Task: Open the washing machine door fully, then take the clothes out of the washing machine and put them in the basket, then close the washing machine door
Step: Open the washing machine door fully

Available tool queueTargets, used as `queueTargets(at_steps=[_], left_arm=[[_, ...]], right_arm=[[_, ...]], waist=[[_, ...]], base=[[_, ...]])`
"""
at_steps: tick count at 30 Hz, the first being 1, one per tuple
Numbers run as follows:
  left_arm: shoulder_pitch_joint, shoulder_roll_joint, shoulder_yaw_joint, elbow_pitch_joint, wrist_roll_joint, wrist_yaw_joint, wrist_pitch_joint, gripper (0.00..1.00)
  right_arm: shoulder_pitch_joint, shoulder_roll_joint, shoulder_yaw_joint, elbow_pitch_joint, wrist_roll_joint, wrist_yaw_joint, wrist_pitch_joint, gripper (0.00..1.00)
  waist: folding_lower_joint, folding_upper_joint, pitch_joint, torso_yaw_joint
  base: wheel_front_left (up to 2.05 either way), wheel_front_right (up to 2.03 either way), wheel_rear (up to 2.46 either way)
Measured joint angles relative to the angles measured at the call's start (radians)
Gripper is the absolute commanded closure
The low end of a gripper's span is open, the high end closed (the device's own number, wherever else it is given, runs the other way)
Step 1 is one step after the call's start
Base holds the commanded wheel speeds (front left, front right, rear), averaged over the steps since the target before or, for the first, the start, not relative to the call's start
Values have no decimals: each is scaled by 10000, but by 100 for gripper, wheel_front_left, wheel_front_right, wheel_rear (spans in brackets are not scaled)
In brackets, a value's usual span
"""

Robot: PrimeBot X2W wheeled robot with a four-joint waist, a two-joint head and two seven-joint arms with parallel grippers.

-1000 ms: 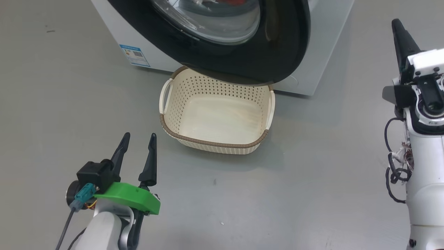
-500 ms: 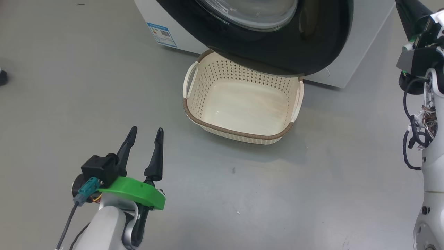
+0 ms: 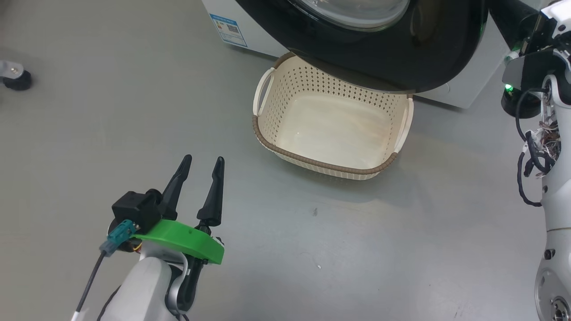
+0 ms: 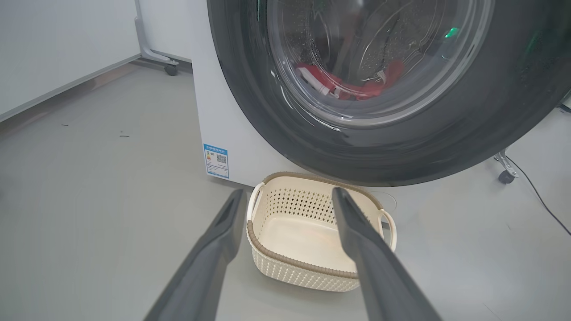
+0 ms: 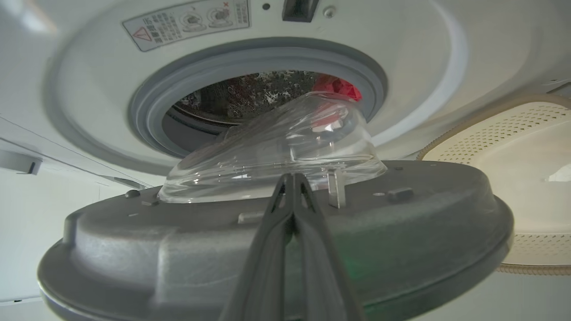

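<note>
Washing machine door [image 3: 379, 58] is only part open, hanging over the basket [image 3: 330, 89], so we're on the opening step. Right gripper [image 5: 292, 178] pinched shut at its inner side, left gripper [image 3: 203, 158] spread and empty. Needs swinging wider next

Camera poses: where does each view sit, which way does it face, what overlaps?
Head view: on the head, facing forward and down at the basket and the washing machine door's lower rim; open left claw lower left, right arm at right edge.
Left wrist view: on the left wrist, facing along the spread left claw at basket, door and clothes behind its glass.
Right wrist view: on the right wrist, facing along the shut right claw at the door's inner side and drum mouth.
Shared: all three show basket and door.
</note>
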Motion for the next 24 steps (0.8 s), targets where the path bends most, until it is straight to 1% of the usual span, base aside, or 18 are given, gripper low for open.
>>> queueTargets(at_steps=[5, 10, 19, 24], left_arm=[[0, -13, -2, 13, -71, 2, 0, 0], [0, -15, -13, 23, -82, 12, 0, 0], [1, -19, -88, 92, -102, 100, 0, 0], [6, -19, -75, 136, -98, 134, 0, 0]], right_arm=[[-172, 46, 2, 650, 153, -2, 288, 100], [-358, 65, -15, 1043, 337, -2, 579, 100], [-411, 105, -50, 1615, 543, -2, 995, 100], [-394, 153, 146, 1852, 566, -2, 1365, 100]], waist=[[0, 0, 22, 155], [0, 0, -18, 225], [0, 0, -277, 325], [0, 0, -467, 316]], base=[[0, 0, 0], [0, 0, 0], [0, 0, 0], [0, 0, 0]])
